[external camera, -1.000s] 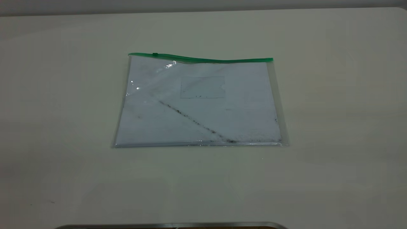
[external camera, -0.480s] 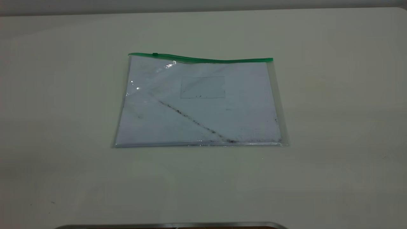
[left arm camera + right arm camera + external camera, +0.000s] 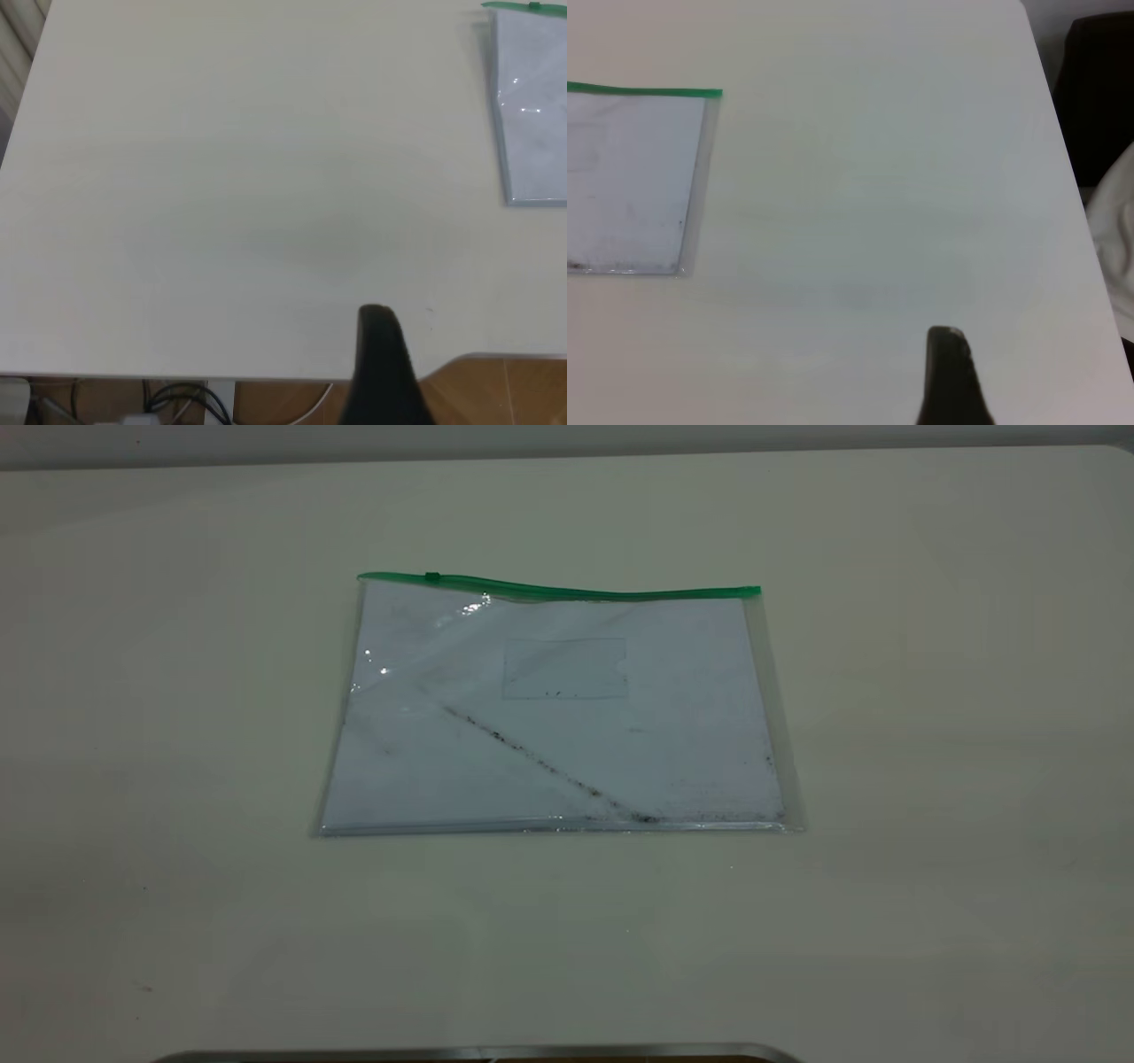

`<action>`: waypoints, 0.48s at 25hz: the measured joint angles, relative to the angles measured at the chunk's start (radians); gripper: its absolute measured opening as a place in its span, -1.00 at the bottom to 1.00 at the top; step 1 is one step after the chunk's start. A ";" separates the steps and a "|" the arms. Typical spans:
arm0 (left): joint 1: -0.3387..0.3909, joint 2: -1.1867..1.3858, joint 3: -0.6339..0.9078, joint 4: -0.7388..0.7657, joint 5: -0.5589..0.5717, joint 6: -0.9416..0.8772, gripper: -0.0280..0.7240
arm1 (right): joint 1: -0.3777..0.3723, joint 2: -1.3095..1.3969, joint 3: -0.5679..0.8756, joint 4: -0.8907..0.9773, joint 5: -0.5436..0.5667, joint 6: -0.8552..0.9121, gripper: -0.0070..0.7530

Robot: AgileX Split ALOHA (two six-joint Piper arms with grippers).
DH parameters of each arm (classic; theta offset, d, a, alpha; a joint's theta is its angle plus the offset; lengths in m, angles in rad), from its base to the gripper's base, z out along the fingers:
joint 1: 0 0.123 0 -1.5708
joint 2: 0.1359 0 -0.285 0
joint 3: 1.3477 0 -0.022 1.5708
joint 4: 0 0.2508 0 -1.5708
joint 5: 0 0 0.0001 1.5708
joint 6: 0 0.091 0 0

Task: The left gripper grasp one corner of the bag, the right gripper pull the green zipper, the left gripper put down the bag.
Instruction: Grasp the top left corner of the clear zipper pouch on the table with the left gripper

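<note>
Bag (image 3: 558,708) flat on bench (image 3: 930,779): light, floppy, slick. Best hold: 10 o'clock corner near green zipper (image 3: 567,590). Left pincer (image 3: 383,367) and right pincer (image 3: 950,376) well apart from it; spread of either, cannot tell.

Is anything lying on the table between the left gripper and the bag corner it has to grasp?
Nothing visible. In the left wrist view, only bare table lies between the left gripper and the bag. The bag lies flat, its green zipper on the far edge. The right gripper hangs off to the bag's other side.
</note>
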 joint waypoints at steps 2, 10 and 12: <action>0.000 0.000 0.000 0.000 0.000 -0.002 0.63 | 0.000 0.000 0.000 0.002 0.000 0.000 0.42; 0.000 0.247 -0.117 0.000 -0.078 -0.045 0.63 | 0.000 0.003 0.000 0.019 -0.002 0.000 0.42; 0.000 0.365 -0.156 0.000 -0.118 -0.045 0.63 | 0.000 0.025 -0.002 0.021 -0.014 0.000 0.42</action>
